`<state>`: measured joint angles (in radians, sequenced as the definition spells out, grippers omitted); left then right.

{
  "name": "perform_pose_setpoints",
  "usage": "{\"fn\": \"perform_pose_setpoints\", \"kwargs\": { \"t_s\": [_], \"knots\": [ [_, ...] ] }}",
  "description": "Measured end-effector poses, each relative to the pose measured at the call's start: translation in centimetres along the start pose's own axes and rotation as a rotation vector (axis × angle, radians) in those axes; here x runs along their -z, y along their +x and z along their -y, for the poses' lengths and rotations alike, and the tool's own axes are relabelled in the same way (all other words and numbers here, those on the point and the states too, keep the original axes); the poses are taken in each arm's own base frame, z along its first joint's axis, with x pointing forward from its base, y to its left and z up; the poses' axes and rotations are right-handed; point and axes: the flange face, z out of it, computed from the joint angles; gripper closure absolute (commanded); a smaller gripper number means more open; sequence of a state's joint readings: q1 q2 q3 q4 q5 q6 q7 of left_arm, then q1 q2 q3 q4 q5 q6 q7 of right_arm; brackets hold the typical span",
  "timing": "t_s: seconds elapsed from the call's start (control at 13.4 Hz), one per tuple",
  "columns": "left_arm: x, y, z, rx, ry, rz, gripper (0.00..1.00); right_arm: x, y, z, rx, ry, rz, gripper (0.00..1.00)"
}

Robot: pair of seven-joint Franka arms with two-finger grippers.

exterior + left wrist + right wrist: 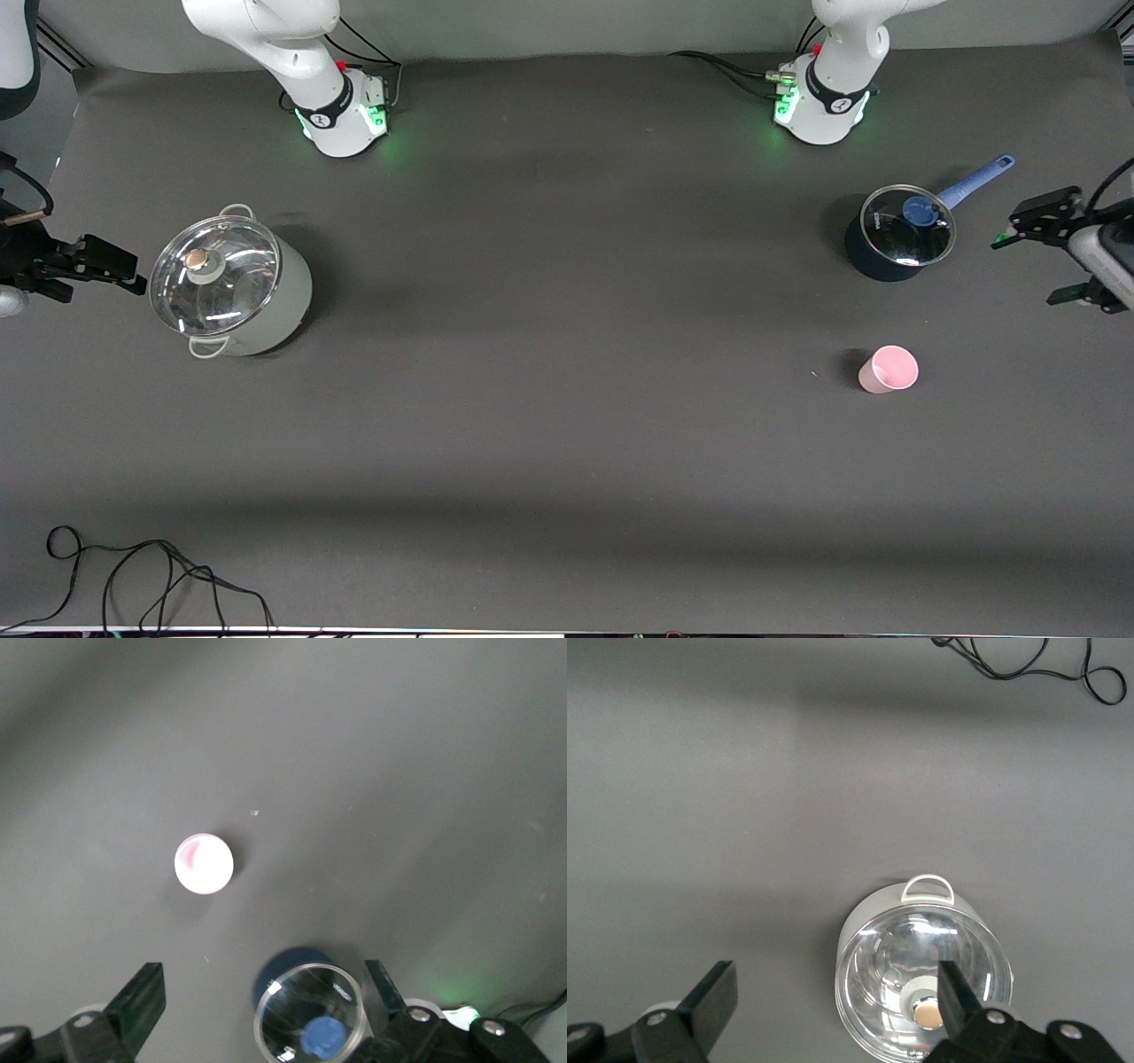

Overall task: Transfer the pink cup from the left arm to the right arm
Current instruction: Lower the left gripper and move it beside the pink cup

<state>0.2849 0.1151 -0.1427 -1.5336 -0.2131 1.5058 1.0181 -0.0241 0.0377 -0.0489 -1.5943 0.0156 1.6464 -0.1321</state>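
The pink cup (889, 369) stands upright, mouth up, on the dark table toward the left arm's end, nearer to the front camera than the blue saucepan (899, 235). It also shows in the left wrist view (204, 864). My left gripper (1024, 270) is open and empty, up in the air at the table's end beside the saucepan, apart from the cup. In its wrist view (263, 992) the fingers (142, 1001) stand wide apart. My right gripper (97, 273) is open and empty in the air beside the white pot (232, 288); it also shows in its own wrist view (836, 992).
The blue saucepan (310, 1017) has a glass lid and a long blue handle (977, 178). The large white pot (921, 979) with a glass lid stands toward the right arm's end. A black cable (133, 576) lies near the table's front edge.
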Motion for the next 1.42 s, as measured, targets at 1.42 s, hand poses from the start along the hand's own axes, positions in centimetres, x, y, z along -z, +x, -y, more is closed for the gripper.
{"fn": "perform_pose_setpoints", "kwargs": {
  "t_s": [1.42],
  "knots": [
    [-21.2, -18.1, 19.3, -0.627, -0.249, -0.664, 0.02, 0.0, 0.0, 0.0, 0.002, 0.000, -0.001, 0.00]
  ]
}}
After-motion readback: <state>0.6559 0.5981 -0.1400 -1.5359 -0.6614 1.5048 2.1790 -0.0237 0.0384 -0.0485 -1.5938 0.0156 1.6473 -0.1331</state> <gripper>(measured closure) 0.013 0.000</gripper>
